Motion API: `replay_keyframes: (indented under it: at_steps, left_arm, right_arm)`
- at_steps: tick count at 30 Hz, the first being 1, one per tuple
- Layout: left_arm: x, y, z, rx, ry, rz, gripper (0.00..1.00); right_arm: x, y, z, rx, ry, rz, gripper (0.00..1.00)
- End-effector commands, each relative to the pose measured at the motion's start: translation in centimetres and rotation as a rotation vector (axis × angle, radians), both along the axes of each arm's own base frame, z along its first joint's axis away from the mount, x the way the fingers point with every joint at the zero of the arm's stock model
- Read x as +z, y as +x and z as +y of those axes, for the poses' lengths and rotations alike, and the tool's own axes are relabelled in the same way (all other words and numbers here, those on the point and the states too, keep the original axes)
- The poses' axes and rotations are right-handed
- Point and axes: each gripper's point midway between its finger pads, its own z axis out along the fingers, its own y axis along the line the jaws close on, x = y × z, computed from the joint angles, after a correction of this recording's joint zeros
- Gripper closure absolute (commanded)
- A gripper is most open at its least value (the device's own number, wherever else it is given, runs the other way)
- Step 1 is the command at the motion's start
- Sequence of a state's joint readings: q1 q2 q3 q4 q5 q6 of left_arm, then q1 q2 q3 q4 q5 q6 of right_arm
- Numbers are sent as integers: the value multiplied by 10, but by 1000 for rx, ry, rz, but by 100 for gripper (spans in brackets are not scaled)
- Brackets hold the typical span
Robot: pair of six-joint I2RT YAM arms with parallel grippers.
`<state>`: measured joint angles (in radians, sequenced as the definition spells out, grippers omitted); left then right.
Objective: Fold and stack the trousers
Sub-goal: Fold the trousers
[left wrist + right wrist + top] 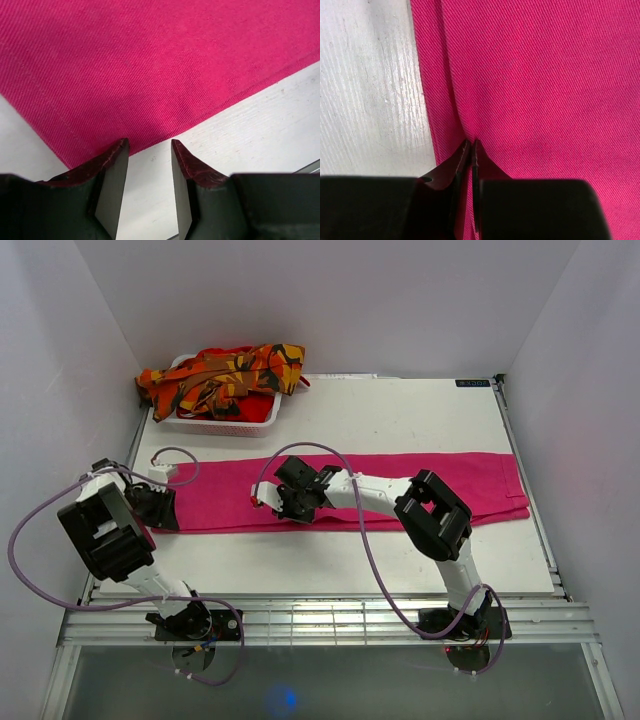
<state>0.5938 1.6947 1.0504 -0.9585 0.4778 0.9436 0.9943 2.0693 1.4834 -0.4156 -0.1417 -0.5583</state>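
White walls [330,300] are seen around a pale tabletop [400,415]. Across its middle the pink trousers [470,475] are laid out flat in a long strip running left to right. The orange camouflage trousers [225,370] are heaped in and over a white basket [225,426] at the far left corner, well apart from the pink pair. The left gripper [150,145] is held at the left end of the pink trousers, by their near edge; its jaws are spread, and only bare tabletop is seen between them. The right gripper [471,142] is set down on the pink trousers left of their middle, with its jaws pressed together and a ridge of the pink cloth pinched at the tips.
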Motion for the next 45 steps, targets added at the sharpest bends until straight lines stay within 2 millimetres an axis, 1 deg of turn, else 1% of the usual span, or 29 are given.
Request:
replay_keyframes:
  at_steps: [1, 5, 13, 14, 16, 19, 20, 22, 23, 24, 25, 26, 27, 28, 29, 30, 31, 32, 33, 34, 35, 36, 38, 39, 40, 41, 42, 44, 45]
  left_arm:
    - [14, 16, 16, 117, 75, -69, 50]
    - [19, 24, 28, 163, 101, -72, 52]
    - [56, 40, 0, 65, 21, -218, 50]
    - [54, 40, -5, 55, 18, -219, 50]
    - [51, 42, -14, 36, 15, -218, 49]
    - [45, 46, -28, 9, 1, -207, 49]
    - [44, 47, -31, 3, 0, -208, 48]
    - [41, 48, -41, -25, -4, -209, 46]
    - [42, 49, -44, -33, 0, -215, 43]
    - [43, 50, -49, -44, -8, -223, 41]
    - [46, 50, -56, -77, -14, -241, 39]
    - [60, 53, -66, -114, -30, -299, 34]
    - [68, 55, -73, -153, -30, -345, 32]
    - [73, 55, -87, -216, -32, -391, 27]
    - [83, 57, -99, -259, -45, -450, 21]
    - [105, 58, -107, -299, -17, -549, 2]
    - [111, 60, -124, -385, -10, -623, 2]
    - [122, 60, -135, -428, -13, -679, 2]
    - [146, 67, -145, -466, -8, -801, 2]
    - [149, 66, -159, -482, -32, -831, 2]
    - [156, 65, -168, -503, -51, -857, 2]
    - [162, 64, -178, -545, -72, -884, 2]
    - [158, 67, -221, -641, -86, -831, 2]
    - [149, 72, -232, -652, -54, -783, 2]
    - [119, 70, -252, -700, -32, -659, 6]
    - [112, 69, -260, -719, -49, -613, 13]
    - [115, 72, -272, -714, -73, -586, 19]
    - [90, 68, -293, -730, -103, -473, 26]
    - [86, 68, -301, -733, -111, -451, 28]
  right_arm:
    - [-38, -7, -21, -27, -101, 61, 92]
    - [-36, -11, -20, -17, -98, 82, 92]
    - [-15, -27, -8, 12, -31, 169, 91]
    - [-11, -31, -6, 14, -21, 186, 81]
    - [2, -33, 1, 15, 15, 206, 75]
    - [29, -29, 0, -7, 65, 194, 60]
    - [49, -25, -3, -15, 100, 168, 54]
    - [56, -17, -25, -61, 92, 158, 49]
    - [74, -12, -36, -80, 114, 129, 49]
    - [78, 3, -57, -128, 106, 112, 49]
    - [69, 2, -81, -140, 58, 121, 49]
    - [81, 7, -99, -163, 62, 91, 48]
    - [80, 24, -129, -228, 38, 73, 48]
    - [69, 20, -157, -224, -23, 88, 48]
    - [77, 24, -177, -244, -24, 66, 45]
    - [75, 38, -211, -314, -51, 51, 42]
    - [80, 40, -232, -303, -68, 12, 39]
    - [73, 44, -269, -368, -101, 21, 31]
    - [73, 46, -287, -384, -114, 7, 27]
    - [78, 49, -306, -370, -130, -38, 22]
    - [73, 49, -324, -392, -150, -40, 19]
    - [73, 54, -354, -456, -170, -51, 19]
    - [74, 57, -384, -457, -208, -80, 23]
    - [73, 58, -405, -495, -231, -83, 26]
    - [72, 58, -418, -509, -246, -84, 28]
    - [71, 59, -426, -508, -258, -92, 34]
    - [70, 62, -437, -508, -272, -104, 36]
    - [66, 62, -444, -504, -280, -100, 41]
    - [65, 66, -451, -500, -296, -116, 42]
